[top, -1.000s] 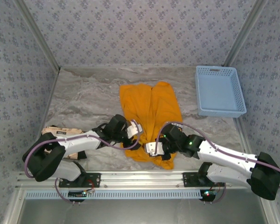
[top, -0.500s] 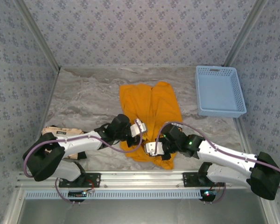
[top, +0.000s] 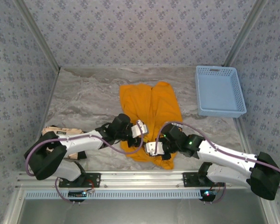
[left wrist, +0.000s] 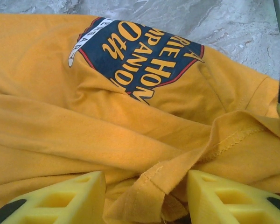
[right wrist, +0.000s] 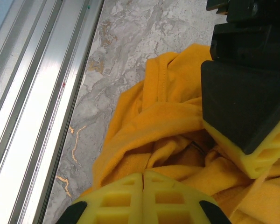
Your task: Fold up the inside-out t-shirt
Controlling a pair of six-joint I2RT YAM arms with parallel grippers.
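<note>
On the table [top: 84, 98], near its middle, the t-shirt [top: 151, 112] lies as a long orange strip, its far end fairly flat and its near end rumpled. A dark print [left wrist: 135, 60] with yellow lettering shows on the upper face in the left wrist view. The left gripper [top: 139, 128] sits low over the shirt's near left part, its yellow fingers [left wrist: 70, 196] apart, with a raised ridge of stitched hem [left wrist: 224, 142] running down between them. The right gripper [top: 150, 148] is at the bunched near edge, just beside the left one, its fingers pressed together; whether cloth is pinched between them I cannot tell. A blue tray [top: 220, 91] stands well apart at the far right. A beige cloth [top: 60, 134] lies at the near left, partly under the left arm.
</note>
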